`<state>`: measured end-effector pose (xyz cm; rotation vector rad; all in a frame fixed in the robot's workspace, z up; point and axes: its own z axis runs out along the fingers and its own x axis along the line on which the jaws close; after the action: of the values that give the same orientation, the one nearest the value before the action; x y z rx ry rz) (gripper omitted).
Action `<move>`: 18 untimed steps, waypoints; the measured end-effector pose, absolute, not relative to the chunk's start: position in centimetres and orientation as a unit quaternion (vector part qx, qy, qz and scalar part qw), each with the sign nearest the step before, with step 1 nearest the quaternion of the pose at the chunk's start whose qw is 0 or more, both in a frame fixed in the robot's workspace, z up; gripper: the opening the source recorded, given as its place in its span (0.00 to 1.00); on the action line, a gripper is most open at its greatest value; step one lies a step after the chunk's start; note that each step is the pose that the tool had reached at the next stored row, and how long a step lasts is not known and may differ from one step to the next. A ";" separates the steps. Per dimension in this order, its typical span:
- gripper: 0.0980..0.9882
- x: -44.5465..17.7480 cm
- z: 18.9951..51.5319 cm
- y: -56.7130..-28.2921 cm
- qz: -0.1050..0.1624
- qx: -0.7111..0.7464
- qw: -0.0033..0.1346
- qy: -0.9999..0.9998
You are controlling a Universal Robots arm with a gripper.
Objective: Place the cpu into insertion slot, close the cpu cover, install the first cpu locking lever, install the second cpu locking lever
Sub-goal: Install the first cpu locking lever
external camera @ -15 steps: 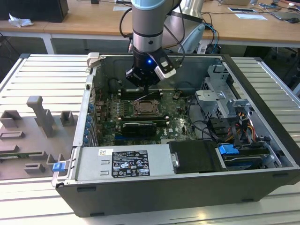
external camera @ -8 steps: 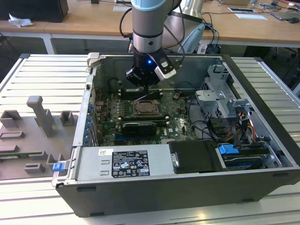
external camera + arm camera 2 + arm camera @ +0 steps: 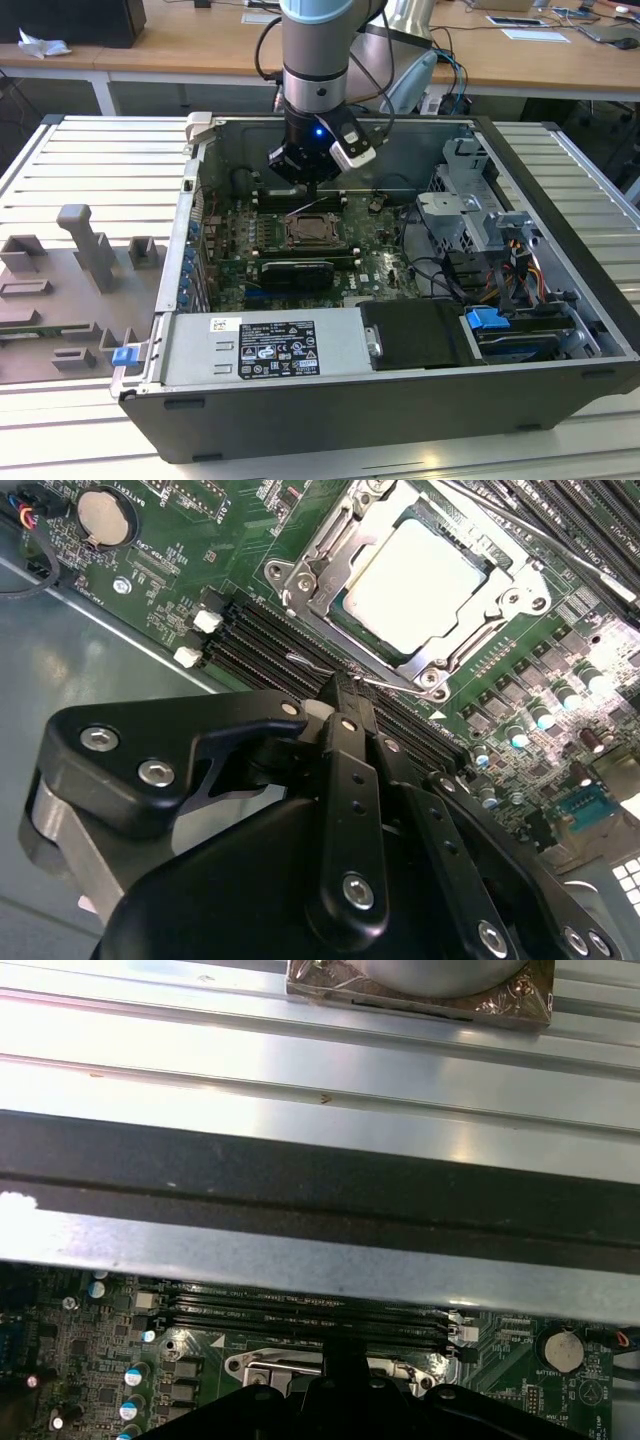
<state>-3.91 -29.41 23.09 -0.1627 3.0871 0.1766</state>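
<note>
The cpu (image 3: pixel 415 575) lies flat in the insertion slot (image 3: pixel 315 232), its pale metal face showing through the window of the cpu cover (image 3: pixel 325 555). The cover lies down around the chip. My gripper (image 3: pixel 345 688) is shut, and its joined fingertips sit at the socket's edge nearest the memory slots. There they are at or just above a thin wire locking lever (image 3: pixel 305 662); I cannot tell whether they touch it. In the exterior view my gripper (image 3: pixel 313 186) hangs just behind the socket. In the first wrist view the gripper's tip (image 3: pixel 340 1355) stands over the socket's metal rim (image 3: pixel 270 1365).
Black memory slots (image 3: pixel 255 630) run beside the socket, with a coin battery (image 3: pixel 105 518) further off. The open computer case has a tall rear wall (image 3: pixel 320 1180), a power supply (image 3: pixel 260 350) in front and a drive cage (image 3: pixel 470 220) on the exterior view's right. A grey fixture tray (image 3: pixel 70 290) sits outside.
</note>
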 end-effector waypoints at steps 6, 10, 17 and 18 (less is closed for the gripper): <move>0.01 -3.3 22.8 -28.7 0.057 -0.053 0.023 0.997; 0.01 -3.2 22.7 -28.7 0.056 -0.053 0.023 0.997; 0.01 -3.1 22.3 -28.8 0.056 -0.052 0.023 0.997; 0.01 -3.0 22.2 -28.8 0.056 -0.052 0.023 0.997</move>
<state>-3.00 -28.84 22.24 -0.1615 3.0858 0.1744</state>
